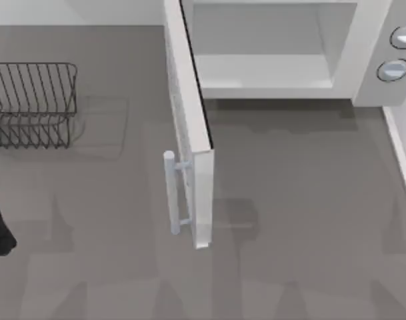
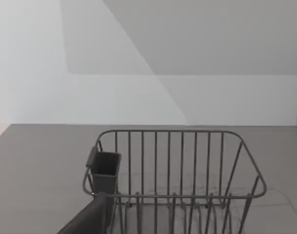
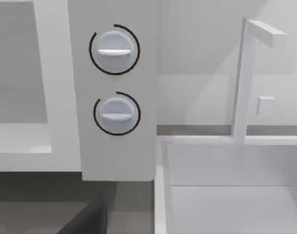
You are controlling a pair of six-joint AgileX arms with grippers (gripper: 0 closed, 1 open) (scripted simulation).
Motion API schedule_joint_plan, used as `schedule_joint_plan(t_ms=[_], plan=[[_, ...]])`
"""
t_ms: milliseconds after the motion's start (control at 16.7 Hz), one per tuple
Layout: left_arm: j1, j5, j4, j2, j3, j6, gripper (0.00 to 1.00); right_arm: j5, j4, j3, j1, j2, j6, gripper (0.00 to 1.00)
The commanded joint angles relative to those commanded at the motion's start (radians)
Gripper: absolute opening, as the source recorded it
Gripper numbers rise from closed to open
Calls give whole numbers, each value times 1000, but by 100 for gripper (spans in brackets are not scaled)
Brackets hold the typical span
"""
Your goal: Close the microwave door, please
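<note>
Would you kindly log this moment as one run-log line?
flat white microwave door: wide open | large white boxy microwave: cavity exposed | dark wire basket: table's left | contact: none

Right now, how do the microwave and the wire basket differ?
The microwave is a solid white box at the table's back right; the wire basket is a dark open grid at the left. The microwave door stands swung out, baring a pale cavity; the basket has no lid. Both sit on the grey table.
</note>
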Motion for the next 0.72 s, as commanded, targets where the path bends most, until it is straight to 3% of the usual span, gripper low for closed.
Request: schedule_joint_plan(t_ms=[360,720], plan=[[-31,31,-77,91,82,72,100,0,0,0,0,0,0,100],[-124,118,-364,482,411,335,100,0,0,0,0,0,0,100]])
